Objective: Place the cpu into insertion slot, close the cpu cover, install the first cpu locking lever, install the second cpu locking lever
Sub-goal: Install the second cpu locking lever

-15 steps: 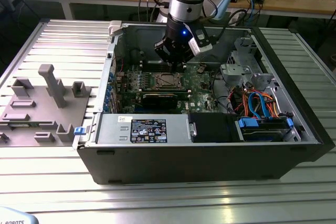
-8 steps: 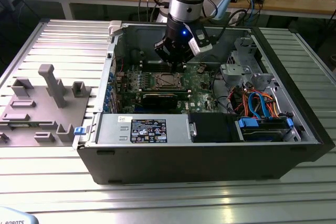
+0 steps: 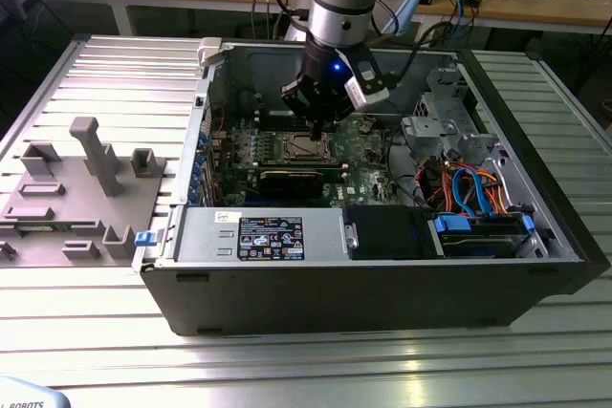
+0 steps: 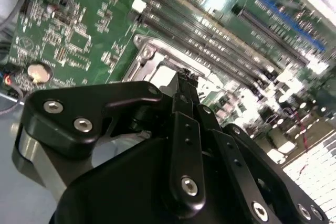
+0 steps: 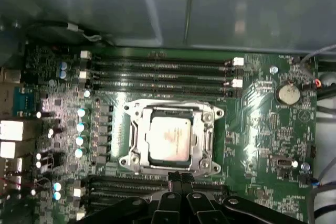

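The black gripper [image 5: 181, 178], jaws pressed together and holding nothing, hung beside the silvery square cpu [image 5: 168, 138] under its metal-framed cpu cover [image 5: 170, 109]; a skewed descent risked scraping the green motherboard [image 5: 260, 135].

Claw [image 3: 316, 131] hangs inside the open computer case [image 3: 382, 274], just above the insertion slot [image 3: 304, 148]

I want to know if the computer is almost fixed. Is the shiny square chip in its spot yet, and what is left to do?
Done: the cpu lies in the insertion slot, and the cpu cover looks folded down around it. In hand: nothing; the gripper sits shut at the socket's edge, above the motherboard. Left: I cannot tell from the first wrist view whether either locking lever is latched.
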`<move>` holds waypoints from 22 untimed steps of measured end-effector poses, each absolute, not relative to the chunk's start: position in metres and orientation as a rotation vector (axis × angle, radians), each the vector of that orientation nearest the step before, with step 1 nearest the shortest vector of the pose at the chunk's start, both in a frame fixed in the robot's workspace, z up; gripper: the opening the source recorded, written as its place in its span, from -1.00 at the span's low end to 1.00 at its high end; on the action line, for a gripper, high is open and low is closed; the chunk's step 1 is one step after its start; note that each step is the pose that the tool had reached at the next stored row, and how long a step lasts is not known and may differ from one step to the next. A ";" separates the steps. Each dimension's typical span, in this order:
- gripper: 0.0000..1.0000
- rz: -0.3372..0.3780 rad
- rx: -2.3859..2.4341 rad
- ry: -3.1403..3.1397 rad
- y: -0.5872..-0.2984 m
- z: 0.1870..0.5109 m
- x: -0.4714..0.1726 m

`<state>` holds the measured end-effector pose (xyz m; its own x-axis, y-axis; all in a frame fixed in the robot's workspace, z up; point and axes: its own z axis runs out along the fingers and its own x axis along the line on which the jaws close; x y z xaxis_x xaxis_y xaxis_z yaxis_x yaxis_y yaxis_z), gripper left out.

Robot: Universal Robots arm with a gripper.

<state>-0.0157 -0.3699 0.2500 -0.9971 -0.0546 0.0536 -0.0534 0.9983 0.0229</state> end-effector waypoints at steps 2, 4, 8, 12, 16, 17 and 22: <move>-0.79 -0.049 0.084 -3.086 -0.380 0.249 -0.016; -0.79 -0.073 0.084 -3.086 -0.386 0.248 -0.017; -0.79 -0.111 0.085 -3.085 -0.392 0.245 -0.026; -0.79 -0.116 0.085 -3.086 -0.394 0.243 -0.039; -0.79 -0.125 0.086 -3.085 -0.395 0.239 -0.049; -0.79 -0.127 0.086 -3.085 -0.395 0.238 -0.051; -0.79 -0.139 0.086 -3.085 -0.395 0.229 -0.063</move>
<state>-0.0630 -0.3951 0.2294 -0.9971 -0.0580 0.0496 -0.0533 0.9944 0.0911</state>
